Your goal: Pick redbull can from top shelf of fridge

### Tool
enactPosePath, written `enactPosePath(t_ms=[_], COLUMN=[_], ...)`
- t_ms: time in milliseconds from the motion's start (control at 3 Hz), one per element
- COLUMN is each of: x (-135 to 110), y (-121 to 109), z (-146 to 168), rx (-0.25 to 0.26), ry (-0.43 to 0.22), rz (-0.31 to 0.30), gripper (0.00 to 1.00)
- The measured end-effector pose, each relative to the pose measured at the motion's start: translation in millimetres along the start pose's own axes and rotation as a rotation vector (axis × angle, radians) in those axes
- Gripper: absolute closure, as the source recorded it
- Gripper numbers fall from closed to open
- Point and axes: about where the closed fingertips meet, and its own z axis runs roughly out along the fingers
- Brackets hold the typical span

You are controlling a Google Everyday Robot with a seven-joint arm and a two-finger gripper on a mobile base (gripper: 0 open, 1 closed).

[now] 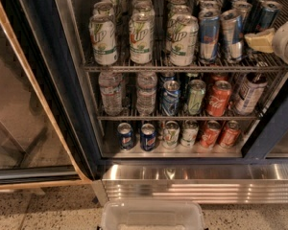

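While the tool (260, 40) hangs by the top shelf (182, 67), redbull can (232, 35) just beside, grip unclear

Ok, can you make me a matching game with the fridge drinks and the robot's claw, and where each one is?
1 redbull can
2 red cola can
3 water bottle
4 claw

A left end of the middle shelf
B right edge of the view, level with the top shelf
C right half of the middle shelf
D right half of the top shelf

Pairs: 1-D, 2-C, 3-A, 4-B.
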Motion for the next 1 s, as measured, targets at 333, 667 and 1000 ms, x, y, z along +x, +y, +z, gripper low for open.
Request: enactPosePath(t_ms=[333,667,1000], x=[-0.1,-0.1,-0.1], y=[0.0,0.0,0.0], z=[0.0,0.0,0.0], rx=[0.000,0.000,0.000], ry=[0.000,0.000,0.000], rz=[0.000,0.000,0.000], gripper=[0.25,0.26,0.29])
